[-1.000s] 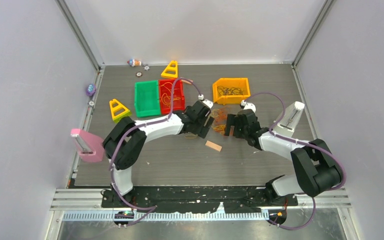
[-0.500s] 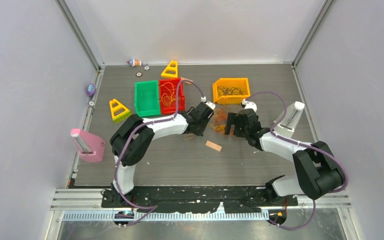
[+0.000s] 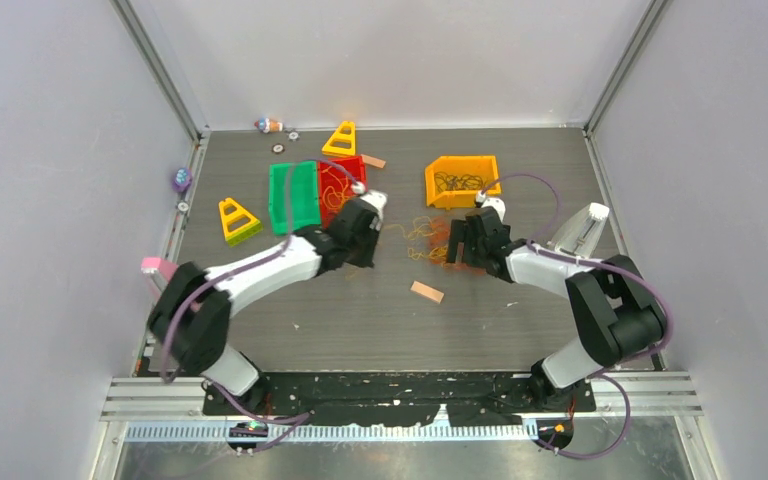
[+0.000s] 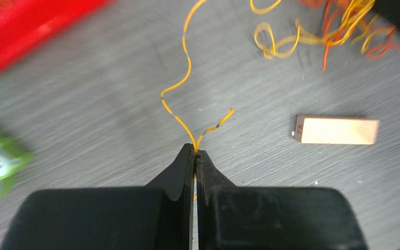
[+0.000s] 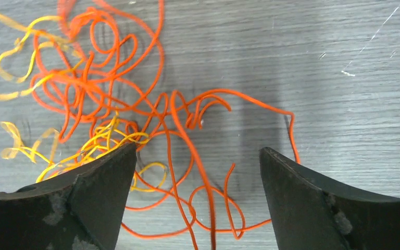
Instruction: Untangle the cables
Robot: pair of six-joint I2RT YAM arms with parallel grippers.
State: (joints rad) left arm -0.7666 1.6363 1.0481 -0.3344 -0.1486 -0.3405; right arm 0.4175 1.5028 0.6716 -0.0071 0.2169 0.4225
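Observation:
The cables lie as a loose orange and yellow clump on the table between the two arms. My left gripper is shut on a thin yellow cable, which runs from the fingertips toward the clump. My right gripper is open low over the clump's right side. Loops of orange cable lie between its fingers, and yellow strands sit by the left finger. More dark cables fill the orange bin.
A red bin holding yellow strands and a green bin stand behind the left gripper. A small wooden block lies near the clump. Two yellow triangular stands sit at the back left.
My left gripper has shut on the yellow cable and pulled left, drawing a strand out of the clump. My right gripper has stayed open and edged closer to the clump.

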